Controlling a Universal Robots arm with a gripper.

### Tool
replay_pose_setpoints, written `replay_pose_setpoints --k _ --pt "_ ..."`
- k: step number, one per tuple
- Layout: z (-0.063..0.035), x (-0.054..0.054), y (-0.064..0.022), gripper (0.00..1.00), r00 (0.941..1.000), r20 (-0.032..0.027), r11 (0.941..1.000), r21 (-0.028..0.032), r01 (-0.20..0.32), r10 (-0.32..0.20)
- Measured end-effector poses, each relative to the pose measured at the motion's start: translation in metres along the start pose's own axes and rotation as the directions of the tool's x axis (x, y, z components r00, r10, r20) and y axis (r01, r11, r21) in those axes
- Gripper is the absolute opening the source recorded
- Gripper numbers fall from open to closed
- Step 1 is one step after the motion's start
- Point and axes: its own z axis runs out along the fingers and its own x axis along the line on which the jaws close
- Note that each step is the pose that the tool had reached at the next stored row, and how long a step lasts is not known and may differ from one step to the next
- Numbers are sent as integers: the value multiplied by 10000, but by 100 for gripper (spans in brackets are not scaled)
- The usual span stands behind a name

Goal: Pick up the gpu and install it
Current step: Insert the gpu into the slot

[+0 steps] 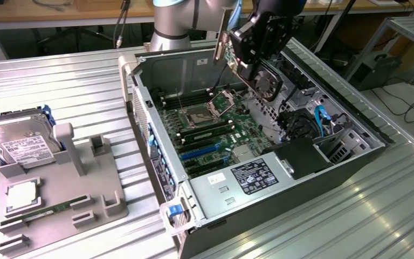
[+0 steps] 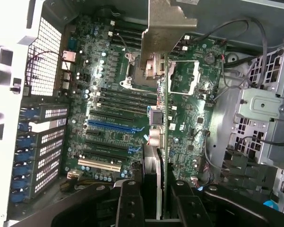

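We see a silver-grey tubular arm (image 1: 172, 21) and a black gripper (image 2: 155, 187), its fingers (image 2: 128, 203) seemingly dotted with small round holes.

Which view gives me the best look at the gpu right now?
The exterior view: the gpu hangs tilted above the open case, its fan face and silver bracket plain to see. The wrist view shows it edge-on, gripped in the tool over the motherboard.
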Motion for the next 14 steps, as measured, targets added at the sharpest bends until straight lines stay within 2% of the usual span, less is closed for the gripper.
replay_pose_setpoints --k 11,12,14 --pt "0 0 0 28 9979 -1 9979 -3 653 -653" --pt "0 0 0 28 9926 -1 9926 -5 1216 -1216" --pt "0 0 0 28 9896 -1 9896 -6 1442 -1442"
